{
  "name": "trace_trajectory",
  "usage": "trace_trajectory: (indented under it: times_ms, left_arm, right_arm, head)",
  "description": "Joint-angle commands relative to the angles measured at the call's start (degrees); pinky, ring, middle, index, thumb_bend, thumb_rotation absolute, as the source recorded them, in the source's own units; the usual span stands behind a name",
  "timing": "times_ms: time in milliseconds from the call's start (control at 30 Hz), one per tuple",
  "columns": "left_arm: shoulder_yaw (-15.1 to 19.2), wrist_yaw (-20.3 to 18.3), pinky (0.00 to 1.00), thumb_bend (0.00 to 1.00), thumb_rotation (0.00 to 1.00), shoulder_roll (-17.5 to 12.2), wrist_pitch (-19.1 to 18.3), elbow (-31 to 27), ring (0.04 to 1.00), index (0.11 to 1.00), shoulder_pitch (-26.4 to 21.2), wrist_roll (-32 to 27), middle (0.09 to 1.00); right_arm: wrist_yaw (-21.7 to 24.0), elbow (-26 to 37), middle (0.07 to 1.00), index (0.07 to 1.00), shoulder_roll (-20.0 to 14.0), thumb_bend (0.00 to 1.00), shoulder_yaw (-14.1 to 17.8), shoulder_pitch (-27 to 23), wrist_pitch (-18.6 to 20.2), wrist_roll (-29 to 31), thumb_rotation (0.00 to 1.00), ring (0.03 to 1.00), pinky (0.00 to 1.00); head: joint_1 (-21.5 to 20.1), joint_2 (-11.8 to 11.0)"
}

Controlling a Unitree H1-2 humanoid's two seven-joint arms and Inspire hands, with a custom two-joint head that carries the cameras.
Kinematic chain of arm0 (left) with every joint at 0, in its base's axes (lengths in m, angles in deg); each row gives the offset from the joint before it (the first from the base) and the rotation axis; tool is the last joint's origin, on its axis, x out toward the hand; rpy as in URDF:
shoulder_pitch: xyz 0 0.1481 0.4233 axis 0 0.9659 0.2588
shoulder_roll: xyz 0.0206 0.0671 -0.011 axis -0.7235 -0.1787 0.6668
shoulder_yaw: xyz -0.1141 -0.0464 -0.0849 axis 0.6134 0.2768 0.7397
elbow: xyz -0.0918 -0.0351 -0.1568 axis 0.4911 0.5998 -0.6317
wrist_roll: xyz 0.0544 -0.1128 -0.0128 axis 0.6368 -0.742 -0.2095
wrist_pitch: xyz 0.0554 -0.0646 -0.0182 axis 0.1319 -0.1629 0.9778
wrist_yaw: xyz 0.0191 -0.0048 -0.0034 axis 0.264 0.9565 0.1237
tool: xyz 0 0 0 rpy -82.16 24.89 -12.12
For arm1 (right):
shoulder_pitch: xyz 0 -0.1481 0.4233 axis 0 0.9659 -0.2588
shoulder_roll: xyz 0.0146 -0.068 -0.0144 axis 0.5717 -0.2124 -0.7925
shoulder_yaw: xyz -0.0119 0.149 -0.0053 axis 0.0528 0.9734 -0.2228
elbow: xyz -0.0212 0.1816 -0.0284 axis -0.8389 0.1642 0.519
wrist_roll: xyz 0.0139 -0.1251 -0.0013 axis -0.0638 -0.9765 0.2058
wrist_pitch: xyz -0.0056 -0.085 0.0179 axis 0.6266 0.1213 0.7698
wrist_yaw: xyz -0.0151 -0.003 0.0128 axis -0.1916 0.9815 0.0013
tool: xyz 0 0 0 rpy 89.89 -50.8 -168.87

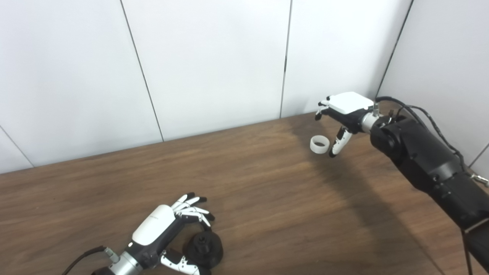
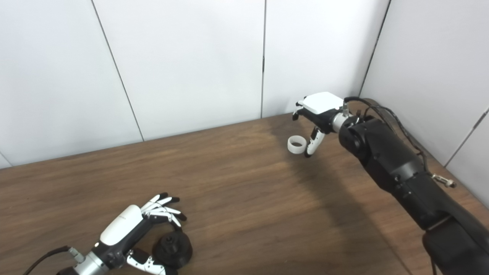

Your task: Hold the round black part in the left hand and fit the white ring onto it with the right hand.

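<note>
Both of my hands are at the reach stage, and neither holds its part. My left hand (image 1: 160,229) hangs low at the near edge of the wooden table (image 1: 259,191), fingers spread wide and curved over the round black part (image 1: 203,249), thumb beside its base; whether any finger touches it I cannot tell, but the part appears to rest on the table, not lifted. My right hand (image 1: 344,114) sits at the far right corner, fingers apart, thumb pointing down just beside the white ring (image 1: 319,144), which lies flat on the table with its bore facing up.

Step in hand, as I judge it: both grasps are being set up, and the fitting itself is not begun. Next move calls for closing my left fingers around the black part's rim and lowering my right fingers past the ring so that thumb and fingers pinch its wall.

Containers: none is visible in either view.
</note>
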Motion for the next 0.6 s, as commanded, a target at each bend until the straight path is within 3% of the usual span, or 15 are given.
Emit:
trace_trajectory:
  times_ms: [0,567]
  left_arm:
    - [0.2,0.0,1.0,0.52,0.06,-1.1,-0.5,-0.8,0.922,0.482,0.6,0.0,0.725]
    - [2.4,-2.3,1.0,0.52,0.06,-0.8,-0.5,-3.8,0.927,0.482,2.4,0.1,0.719]
  right_arm:
    - [-1.8,0.8,0.957,0.773,-1.4,0.86,0.7,-3.4,-0.8,0.0,0.3,1.0,1.0]
    - [-3.1,-2.1,0.937,0.737,-0.1,0.88,-0.5,-3.7,-2.8,0.1,0.28,1.0,1.0]
  head:
    - [0.0,0.1]
    - [0.4,1.2]
